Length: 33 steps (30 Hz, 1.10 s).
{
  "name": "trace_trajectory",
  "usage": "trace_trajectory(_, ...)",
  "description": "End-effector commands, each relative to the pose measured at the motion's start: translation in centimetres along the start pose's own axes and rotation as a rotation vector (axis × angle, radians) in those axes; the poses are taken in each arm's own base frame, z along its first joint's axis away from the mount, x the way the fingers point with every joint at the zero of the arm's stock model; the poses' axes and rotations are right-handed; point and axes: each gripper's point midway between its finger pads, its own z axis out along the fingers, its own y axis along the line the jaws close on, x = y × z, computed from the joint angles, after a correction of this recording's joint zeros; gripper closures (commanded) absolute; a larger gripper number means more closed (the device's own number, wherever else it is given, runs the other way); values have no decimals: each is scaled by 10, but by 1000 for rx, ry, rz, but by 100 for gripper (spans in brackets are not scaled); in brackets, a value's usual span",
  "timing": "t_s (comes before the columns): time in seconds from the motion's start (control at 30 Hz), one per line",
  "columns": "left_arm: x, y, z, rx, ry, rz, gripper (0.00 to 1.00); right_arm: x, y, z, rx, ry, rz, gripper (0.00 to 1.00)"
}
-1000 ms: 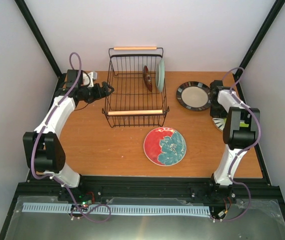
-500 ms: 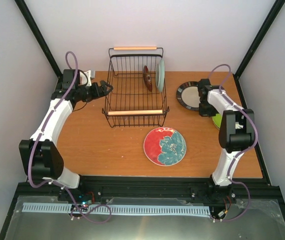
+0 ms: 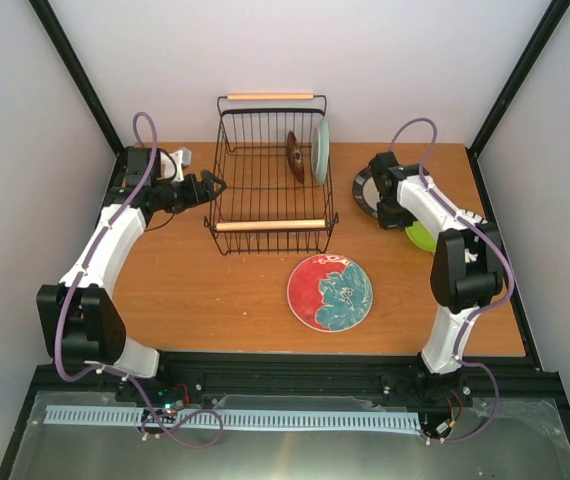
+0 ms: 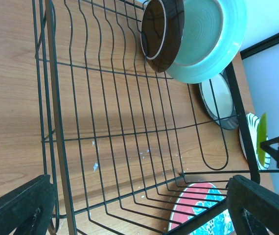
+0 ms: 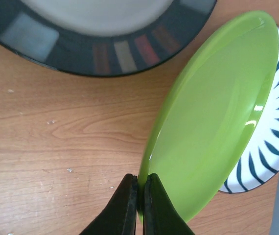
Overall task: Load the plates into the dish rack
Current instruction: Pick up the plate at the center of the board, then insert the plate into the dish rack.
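Gripping the round lime green ceramic plate [image 5: 213, 112] by its rim, the right gripper [image 5: 140, 178] has the black wire dish rack [image 3: 270, 225] on its left.

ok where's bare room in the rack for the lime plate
The dish rack is bare wire across its left and middle; only the right end is taken, by the dark red plate and mint green plate standing on edge. Open table lies left of the red flower plate. Crowded: its right side, with the black-rimmed plate, lime plate and striped plate.
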Motion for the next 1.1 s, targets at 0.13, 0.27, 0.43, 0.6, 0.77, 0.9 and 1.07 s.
trace_trajectory(0.13, -13, -16, -11, 41, -49, 35, 3, -30, 0, -77, -98, -171, 28, 97)
trace_trajectory(0.27, -14, -25, -13, 60, -50, 51, 3, -40, 8, -105, -166, -236, 28, 97)
trace_trajectory(0.43, -9, -44, -10, 93, -38, 80, 3, -49, 13, -144, -247, -309, 36, 97)
trace_trajectory(0.6, -15, -71, -17, 182, -60, 102, 3, -52, 20, -191, -402, -387, 55, 97)
trace_trajectory(0.77, -24, -100, -23, 341, -76, 104, 1, -52, 28, -250, -620, -509, 56, 97)
trace_trajectory(0.9, -29, -108, -22, 380, -80, 116, 1, -48, 35, -292, -783, -593, 44, 97)
trace_trajectory(1.07, -36, -113, -16, 413, -73, 114, 1, -45, 40, -338, -962, -670, 39, 97)
